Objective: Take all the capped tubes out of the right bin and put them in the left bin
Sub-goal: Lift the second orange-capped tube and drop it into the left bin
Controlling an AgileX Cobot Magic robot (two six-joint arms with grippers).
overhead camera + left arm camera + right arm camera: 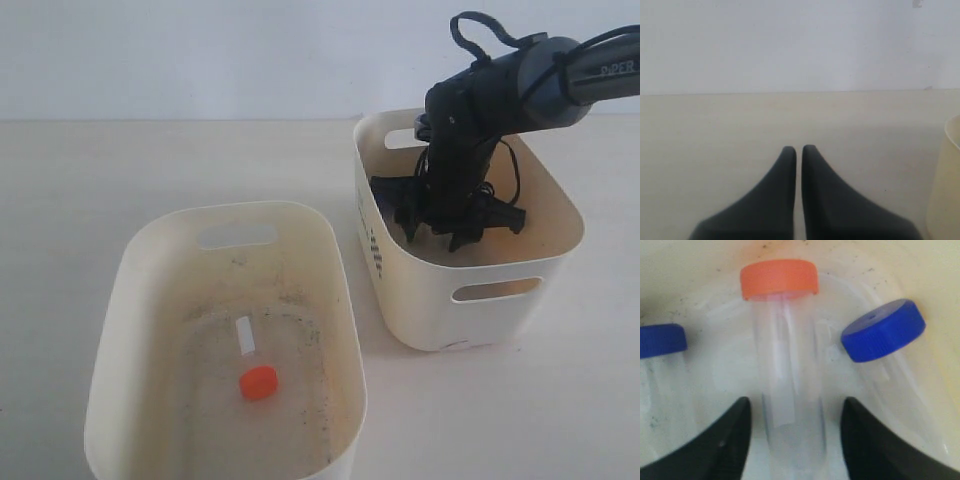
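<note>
Inside the right bin (pixel 440 300), the right gripper (pixel 796 402) is straddling an orange-capped tube (pixel 785 340), jaws open and holding nothing, needing to close next.

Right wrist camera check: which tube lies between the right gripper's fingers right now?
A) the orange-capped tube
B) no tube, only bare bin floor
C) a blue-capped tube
A: in the right wrist view the orange-capped tube lies between the spread fingers of the right gripper, while one blue-capped tube and the other blue-capped tube lie outside them.
</note>
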